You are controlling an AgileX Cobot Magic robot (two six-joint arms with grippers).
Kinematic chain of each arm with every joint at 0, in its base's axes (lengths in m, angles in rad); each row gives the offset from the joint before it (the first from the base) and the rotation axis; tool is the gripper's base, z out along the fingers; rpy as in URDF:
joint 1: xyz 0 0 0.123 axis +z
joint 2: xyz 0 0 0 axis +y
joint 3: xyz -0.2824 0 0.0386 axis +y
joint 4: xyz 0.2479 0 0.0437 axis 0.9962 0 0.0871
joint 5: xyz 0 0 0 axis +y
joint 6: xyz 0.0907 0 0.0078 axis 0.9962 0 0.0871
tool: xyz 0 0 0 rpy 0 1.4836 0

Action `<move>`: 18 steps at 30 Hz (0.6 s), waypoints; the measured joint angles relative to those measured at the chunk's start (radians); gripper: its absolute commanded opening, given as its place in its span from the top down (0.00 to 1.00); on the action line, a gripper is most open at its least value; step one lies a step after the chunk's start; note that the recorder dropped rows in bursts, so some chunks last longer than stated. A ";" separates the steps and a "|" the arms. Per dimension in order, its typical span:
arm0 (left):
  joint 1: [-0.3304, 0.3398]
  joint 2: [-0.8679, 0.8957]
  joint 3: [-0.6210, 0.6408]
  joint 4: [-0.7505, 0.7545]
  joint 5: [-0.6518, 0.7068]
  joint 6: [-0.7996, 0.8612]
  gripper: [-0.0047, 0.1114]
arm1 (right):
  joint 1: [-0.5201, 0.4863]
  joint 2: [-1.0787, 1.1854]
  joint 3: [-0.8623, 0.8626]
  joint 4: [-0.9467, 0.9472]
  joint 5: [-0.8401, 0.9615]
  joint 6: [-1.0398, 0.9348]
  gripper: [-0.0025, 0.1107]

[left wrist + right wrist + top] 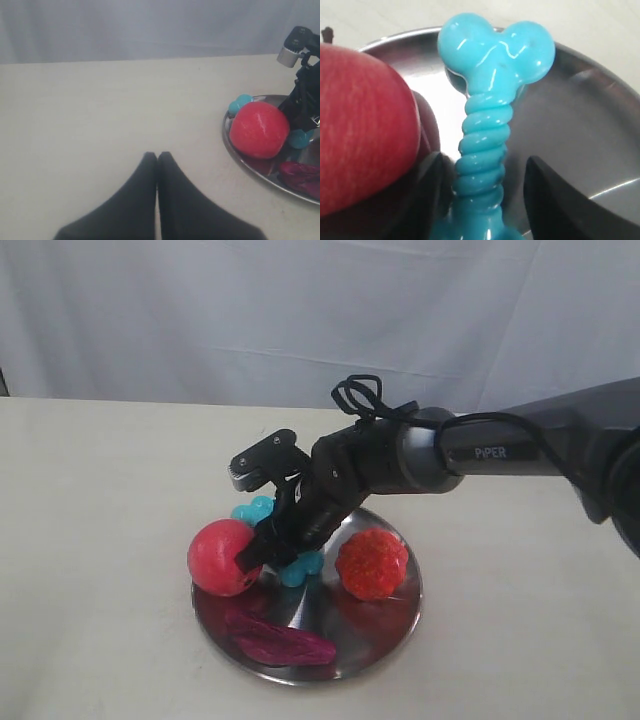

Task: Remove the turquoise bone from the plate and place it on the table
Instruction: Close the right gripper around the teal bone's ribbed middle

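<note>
The turquoise bone (258, 509) lies on the silver plate (392, 632), its ribbed shaft hidden in the exterior view behind my right gripper (272, 545). In the right wrist view the bone (485, 125) runs between the two black fingers of the right gripper (487, 167), which stands open. Both fingers stand clear of the shaft. My left gripper (157, 156) is shut on nothing above the beige table (100, 110), well off to the side of the plate (239, 150).
A red ball (222, 557) sits on the plate's edge, pressed against the right gripper's finger. A bumpy orange-red ball (372, 563) and a dark magenta toy (280, 640) share the plate. Bare table (100, 490) surrounds it.
</note>
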 measured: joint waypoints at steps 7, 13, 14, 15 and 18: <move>0.000 0.000 0.000 0.000 0.000 0.000 0.96 | 0.000 0.000 0.000 0.000 0.000 0.000 0.69; 0.000 0.000 0.000 0.000 0.000 0.000 0.96 | 0.000 0.000 0.000 0.002 0.000 0.002 0.98; 0.000 0.000 0.000 0.000 0.000 0.000 0.96 | 0.000 0.000 0.000 0.002 0.000 0.002 0.98; 0.000 0.000 0.000 0.000 0.000 0.000 0.96 | 0.000 0.000 0.000 0.002 0.000 0.002 0.98; 0.000 0.000 0.000 0.000 0.000 0.000 0.96 | 0.000 0.000 0.000 0.002 0.000 0.002 0.98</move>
